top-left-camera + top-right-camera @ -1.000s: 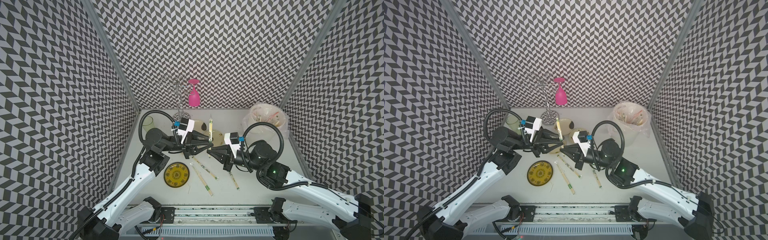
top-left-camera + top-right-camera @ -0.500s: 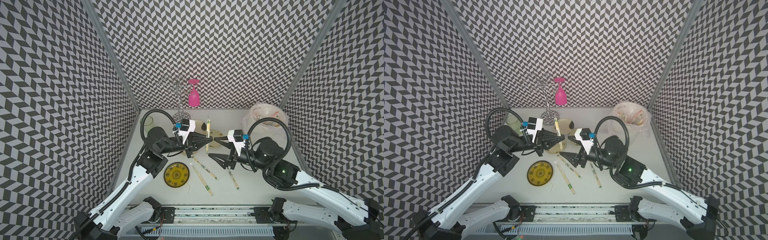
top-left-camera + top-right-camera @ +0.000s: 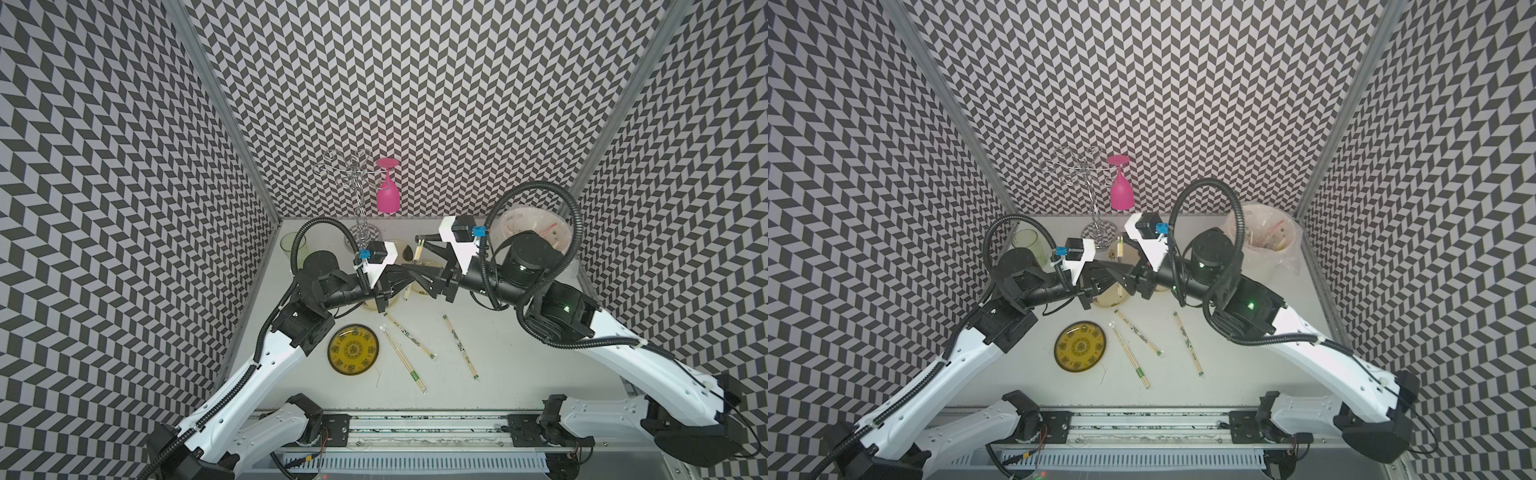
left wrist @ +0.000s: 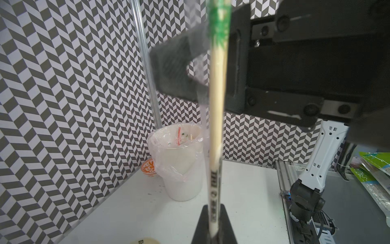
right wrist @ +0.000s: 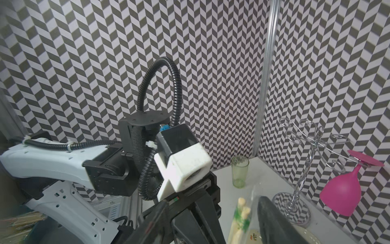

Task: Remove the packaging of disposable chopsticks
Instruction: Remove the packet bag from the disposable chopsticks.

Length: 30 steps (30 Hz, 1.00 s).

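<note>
Your left gripper [image 3: 404,277] is clamped on the lower part of one wrapped pair of disposable chopsticks [image 3: 419,252]. It holds the pair roughly upright above a tan plate [image 3: 1105,299] at the centre of both top views. The clear sleeve [image 4: 219,25], printed green near its upper end, is on the sticks. Your right gripper [image 5: 213,201] is released, its fingers either side of the sleeve's upper end and gripping nothing.

To do this step well, close the right fingers on the loose plastic beyond the stick tips, not on the wood. Then pull straight along the sticks while the left grip holds firm. A sideways tug would likely bend or snap them.

Three more wrapped pairs [image 3: 459,352] lie on the table below centre.

At upper right, a white bin [image 3: 1260,266] lined with a clear bag holds a few scraps, some red and white. At upper left, a green tumbler [image 3: 1027,245] looks empty. The yellow patterned plate [image 3: 353,353] below it is bare.
</note>
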Motion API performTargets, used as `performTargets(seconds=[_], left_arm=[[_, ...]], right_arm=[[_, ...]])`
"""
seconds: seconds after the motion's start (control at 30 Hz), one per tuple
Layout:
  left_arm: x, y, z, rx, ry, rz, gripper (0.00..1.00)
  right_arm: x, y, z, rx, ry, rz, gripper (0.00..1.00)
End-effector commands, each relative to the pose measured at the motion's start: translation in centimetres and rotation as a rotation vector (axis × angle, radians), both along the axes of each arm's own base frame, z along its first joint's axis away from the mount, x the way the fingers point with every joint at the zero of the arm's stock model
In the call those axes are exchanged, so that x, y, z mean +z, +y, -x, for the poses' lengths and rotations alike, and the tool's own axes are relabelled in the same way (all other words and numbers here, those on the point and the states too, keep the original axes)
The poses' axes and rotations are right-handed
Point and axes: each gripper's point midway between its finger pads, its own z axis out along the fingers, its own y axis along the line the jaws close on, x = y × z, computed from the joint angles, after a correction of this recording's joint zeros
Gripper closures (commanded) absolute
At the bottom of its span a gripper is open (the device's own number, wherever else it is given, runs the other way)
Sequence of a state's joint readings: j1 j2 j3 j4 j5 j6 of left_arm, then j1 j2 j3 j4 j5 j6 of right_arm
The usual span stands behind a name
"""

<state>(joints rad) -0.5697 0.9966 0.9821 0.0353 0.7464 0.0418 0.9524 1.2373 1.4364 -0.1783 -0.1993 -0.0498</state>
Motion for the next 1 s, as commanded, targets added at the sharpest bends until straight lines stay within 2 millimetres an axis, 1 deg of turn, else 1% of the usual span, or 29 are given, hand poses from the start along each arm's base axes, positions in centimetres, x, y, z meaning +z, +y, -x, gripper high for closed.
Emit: performTargets(seconds=[0.0,0.07,0.2,0.23,0.37,0.4,0.43,0.47,0.5,0.57,0.67,0.77,0.83,0.87,0.97], left_arm=[[1.4,-0.1,1.4,-0.049,-0.054,0.009,1.0],[1.5,0.0,1.5,-0.053,-0.055,0.01,1.0],[1.5,-0.1,1.5,-0.056,-0.049,0.015,1.0],[1.6,-0.1,1.6,-0.06,-0.047,0.018,1.0],[1.5,-0.3,2.0,-0.094,-0.04,0.023,1.0],[1.5,-0.3,2.2,-0.104,-0.033,0.028,0.86],[1.5,-0.4,2.2,-0.112,-0.026,0.035,0.64],[1.4,-0.5,2.3,-0.122,-0.022,0.038,0.54],[1.2,-0.6,2.5,-0.139,-0.017,0.038,0.5],[1.0,-0.8,2.9,-0.173,-0.011,0.034,0.5],[0.5,-1.1,3.0,-0.202,0.001,0.027,0.52],[0.2,-1.3,2.9,-0.212,0.014,0.022,0.59],[0.4,-1.3,3.1,-0.226,0.013,0.028,0.66],[0.5,-1.3,3.3,-0.236,0.013,0.033,0.67],[0.8,-1.2,4.2,-0.278,0.009,0.046,0.65]], right_arm=[[1.5,-0.3,0.0,-0.013,-0.035,-0.011,0.45],[1.8,-0.3,0.3,0.003,-0.047,-0.013,0.61],[2.5,-0.6,0.6,0.007,-0.071,-0.015,0.98],[2.7,-0.8,0.6,-0.001,-0.075,-0.017,1.0],[3.8,-1.6,0.6,-0.025,-0.1,-0.027,1.0],[4.1,-1.8,0.6,-0.031,-0.106,-0.029,1.0],[4.5,-2.0,0.7,-0.029,-0.114,-0.032,1.0],[4.8,-2.1,0.8,-0.029,-0.119,-0.035,1.0],[5.2,-2.4,0.8,-0.027,-0.125,-0.041,1.0],[6.0,-2.9,0.9,-0.022,-0.131,-0.051,1.0],[7.0,-3.6,0.5,-0.021,-0.116,-0.063,1.0],[7.4,-4.0,0.1,0.012,-0.085,-0.08,1.0],[7.5,-4.2,0.0,0.032,-0.071,-0.086,1.0],[7.4,-4.1,0.1,0.055,-0.066,-0.085,1.0],[6.5,-3.2,1.1,0.157,-0.045,-0.057,1.0]])
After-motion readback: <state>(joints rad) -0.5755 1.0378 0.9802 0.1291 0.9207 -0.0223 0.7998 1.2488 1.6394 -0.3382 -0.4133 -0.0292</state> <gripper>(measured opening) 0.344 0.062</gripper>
